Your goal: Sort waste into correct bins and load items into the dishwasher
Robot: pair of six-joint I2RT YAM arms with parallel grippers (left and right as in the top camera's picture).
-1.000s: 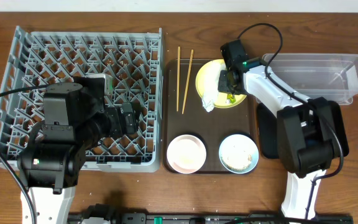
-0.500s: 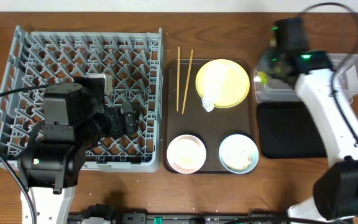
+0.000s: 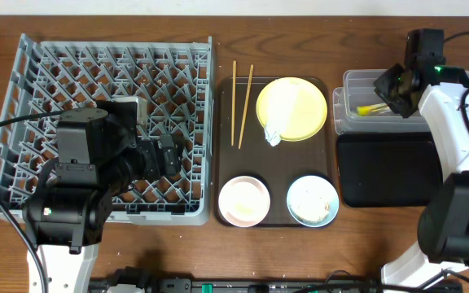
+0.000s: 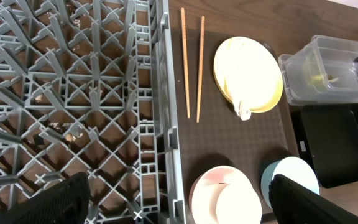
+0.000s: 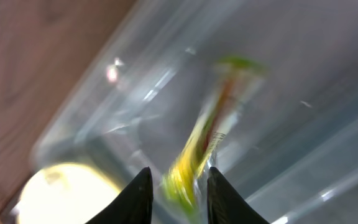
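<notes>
what changed: right gripper point(image 3: 391, 91) has swung off the yellow plate point(image 3: 300, 96) and is over the clear tub point(image 3: 450, 78) now, and the snack wrapper point(image 3: 370, 107) came with it
what it means: wrapper looks pretty much sorted; the tissue point(image 3: 275, 124) is still on the plate, and nothing's in the dish rack point(image 3: 112, 65) yet
wrapper look: thin green-yellow strip, blurry, inside the tub near its left end
right grip: narrow gap, wrapper end between the fingers, can't tell if it's pinched or let go
left gripper point(image 4: 182, 196): spread wide, empty, above the rack
</notes>
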